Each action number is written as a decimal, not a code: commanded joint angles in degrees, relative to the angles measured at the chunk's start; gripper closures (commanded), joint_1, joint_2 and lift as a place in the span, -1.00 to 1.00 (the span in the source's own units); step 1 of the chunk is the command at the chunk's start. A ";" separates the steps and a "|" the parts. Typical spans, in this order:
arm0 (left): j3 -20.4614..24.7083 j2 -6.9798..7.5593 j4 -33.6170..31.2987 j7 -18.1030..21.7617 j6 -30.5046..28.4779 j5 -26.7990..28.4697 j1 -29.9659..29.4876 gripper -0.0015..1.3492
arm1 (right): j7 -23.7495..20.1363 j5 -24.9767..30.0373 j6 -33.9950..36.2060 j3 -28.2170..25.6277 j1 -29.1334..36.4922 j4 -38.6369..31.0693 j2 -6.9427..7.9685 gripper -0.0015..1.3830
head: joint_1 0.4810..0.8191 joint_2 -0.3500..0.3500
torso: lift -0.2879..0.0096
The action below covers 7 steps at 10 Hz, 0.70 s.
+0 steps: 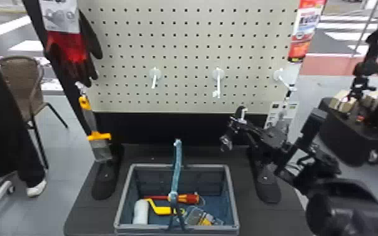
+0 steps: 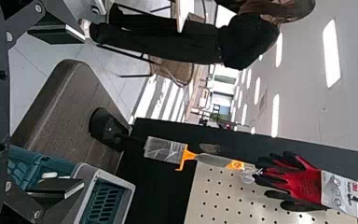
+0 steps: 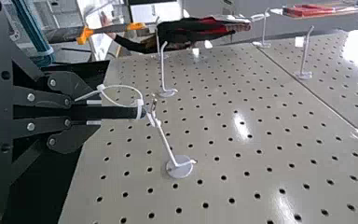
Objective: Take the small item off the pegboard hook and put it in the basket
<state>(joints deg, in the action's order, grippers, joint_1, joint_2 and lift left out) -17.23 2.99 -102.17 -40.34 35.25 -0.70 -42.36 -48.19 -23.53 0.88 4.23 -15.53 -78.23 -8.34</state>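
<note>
The right tool [image 3: 93,112] is clamped on the small black item [image 3: 126,112] by its shaft, a grip that leaves the thin white tie [image 3: 121,86] looping loosely beside it; holding the firm part, rather than the tie, should give better control of how it turns. The item lies just beside the tip of the middle hook [image 1: 218,83] on the pegboard [image 1: 186,62], and its loop looks free of the metal, though whether every part is clear I cannot tell for certain. The basket [image 1: 234,201] stands on the dark base [image 1: 86,208] at the near side, below the hooks, presumably so that the trip from hook to basket is short. Its blue handle [image 1: 178,163] stands up across the middle, so the drop seems best made to one side; the right half would suit this arm, coming as it does from the right. The red-handled screwdriver [image 1: 188,198] and yellow-handled roller [image 1: 161,210] already lie low inside, leaving depth for one more small thing. The left tool [image 2: 83,110] waits out to the left with its fingers wide apart, where it should not hamper the other. The next move, I judge, is to draw back from the hook, then lower.
</note>
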 commanded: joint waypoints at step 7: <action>-0.18 0.26 0.00 0.09 -0.35 -0.27 -0.13 -0.69 | 0.81 -6.27 0.96 4.21 7.32 1.09 1.49 0.79 | -0.60 0.00 | 0.26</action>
<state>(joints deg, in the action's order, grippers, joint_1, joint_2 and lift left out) -17.34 3.26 -102.17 -40.29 34.90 -0.94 -42.43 -47.33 -29.22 1.84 7.60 -8.25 -77.56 -6.83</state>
